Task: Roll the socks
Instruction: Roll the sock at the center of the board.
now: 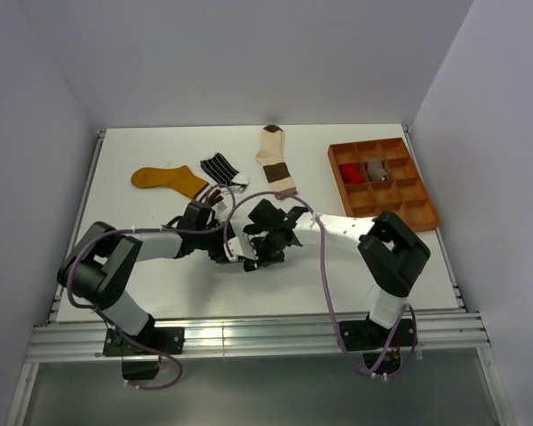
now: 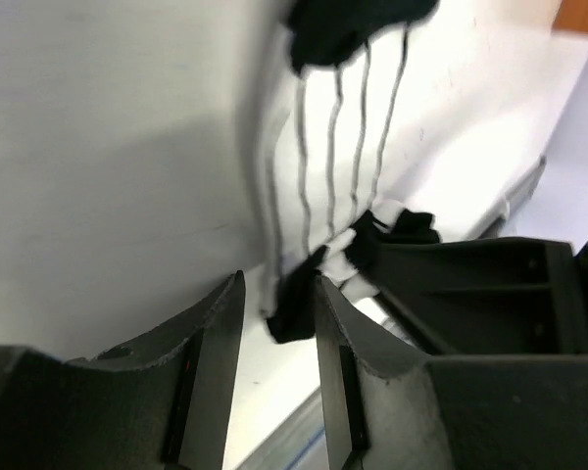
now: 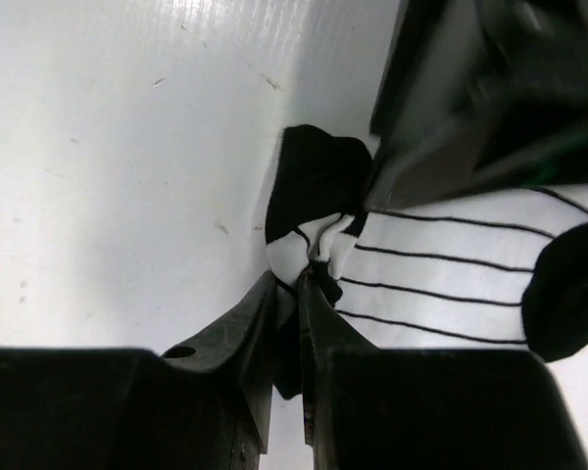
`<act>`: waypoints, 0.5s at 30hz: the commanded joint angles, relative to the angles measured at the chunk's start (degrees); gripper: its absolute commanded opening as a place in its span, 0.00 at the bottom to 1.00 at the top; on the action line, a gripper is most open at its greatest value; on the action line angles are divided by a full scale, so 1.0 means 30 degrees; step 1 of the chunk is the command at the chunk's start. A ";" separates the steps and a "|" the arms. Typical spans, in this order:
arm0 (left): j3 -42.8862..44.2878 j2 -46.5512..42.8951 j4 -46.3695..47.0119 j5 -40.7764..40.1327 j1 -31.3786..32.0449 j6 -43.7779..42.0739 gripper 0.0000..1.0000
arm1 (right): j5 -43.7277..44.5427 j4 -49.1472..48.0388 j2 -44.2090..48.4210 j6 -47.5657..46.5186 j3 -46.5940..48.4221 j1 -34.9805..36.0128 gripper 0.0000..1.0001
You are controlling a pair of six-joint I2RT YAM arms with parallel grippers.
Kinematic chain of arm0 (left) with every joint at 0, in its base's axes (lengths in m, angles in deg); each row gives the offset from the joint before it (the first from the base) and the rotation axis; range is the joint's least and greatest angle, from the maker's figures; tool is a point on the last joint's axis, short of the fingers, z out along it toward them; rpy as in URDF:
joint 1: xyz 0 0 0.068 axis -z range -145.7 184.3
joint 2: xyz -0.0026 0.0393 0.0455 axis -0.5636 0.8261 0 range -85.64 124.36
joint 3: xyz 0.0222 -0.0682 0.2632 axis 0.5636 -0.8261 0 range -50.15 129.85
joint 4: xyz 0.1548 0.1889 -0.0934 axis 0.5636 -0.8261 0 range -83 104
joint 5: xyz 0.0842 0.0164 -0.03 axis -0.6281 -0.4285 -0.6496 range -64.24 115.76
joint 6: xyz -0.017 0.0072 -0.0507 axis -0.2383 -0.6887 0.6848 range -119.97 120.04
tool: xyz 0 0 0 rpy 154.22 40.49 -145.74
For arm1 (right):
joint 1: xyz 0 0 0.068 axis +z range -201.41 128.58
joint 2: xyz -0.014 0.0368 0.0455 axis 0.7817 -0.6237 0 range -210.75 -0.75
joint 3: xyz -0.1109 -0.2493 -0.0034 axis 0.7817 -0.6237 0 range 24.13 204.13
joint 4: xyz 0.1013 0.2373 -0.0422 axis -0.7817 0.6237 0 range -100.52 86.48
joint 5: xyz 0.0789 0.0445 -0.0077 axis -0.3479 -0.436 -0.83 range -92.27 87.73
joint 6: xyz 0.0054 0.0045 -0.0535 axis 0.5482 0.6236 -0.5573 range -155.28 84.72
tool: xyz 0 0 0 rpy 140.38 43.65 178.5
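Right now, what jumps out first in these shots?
In the middle of the table, the right gripper pinches the bunched black end of a white striped sock, with the left gripper open close beside it. Behind lie a mustard sock, far left, and an orange tray, far right.

Soft matt knit cloth in the white striped sock [image 3: 451, 264], creased and bunched at its black edge. Same dull knit look in the mustard sock [image 1: 167, 178], the black striped sock [image 1: 218, 167] and the cream sock [image 1: 274, 155]. Hard dark plastic on the left tool [image 2: 277, 294] and the right tool [image 3: 289, 294], matt, slightly grainy, with rough chipped edges on the inner faces. Smooth white worktop [image 1: 142, 146], faint sheen, fine scuffs and specks. Orange-brown tray [image 1: 417, 211], matt, plastic-looking. Brushed bare metal on the rails [image 1: 249, 342] at the near edge, mildly glossy. Smooth purple sheathing on the cables [image 1: 322, 266]. Smooth white and black plastic-looking shells on the arms [image 1: 342, 227]
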 commanded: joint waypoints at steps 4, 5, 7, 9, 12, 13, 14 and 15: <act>-0.1511 -0.2529 0.1104 -0.3892 -0.0070 0.0242 0.41 | -0.2868 0.5404 -0.1984 0.0981 0.3665 -0.1605 0.15; -0.1629 -0.2736 0.1163 -0.4097 -0.0070 0.0184 0.41 | -0.3102 0.6336 -0.2393 0.1011 0.4105 -0.1839 0.15; -0.2270 -0.3379 0.2064 -0.4363 -0.0041 0.0271 0.40 | -0.4093 0.7628 -0.3619 0.0954 0.5715 -0.2337 0.15; -0.2742 -0.3762 0.2713 -0.4711 0.0018 0.0651 0.39 | -0.4742 0.9387 -0.4531 0.1069 0.7408 -0.2834 0.15; -0.3796 -0.4786 0.3973 -0.5359 0.0368 0.1178 0.39 | -0.5740 1.1002 -0.6114 0.1275 0.9086 -0.3247 0.15; -0.4292 -0.5398 0.4498 -0.5968 0.0688 0.1266 0.39 | -0.5973 1.1236 -0.6669 0.1449 0.9351 -0.3450 0.15; -0.4500 -0.5694 0.4706 -0.6380 0.0923 0.1354 0.38 | -0.6121 1.1789 -0.6964 0.1451 0.9643 -0.3568 0.15; -0.4676 -0.6045 0.4882 -0.6790 0.1158 0.1355 0.39 | -0.6180 1.1998 -0.7228 0.1538 1.0139 -0.3657 0.15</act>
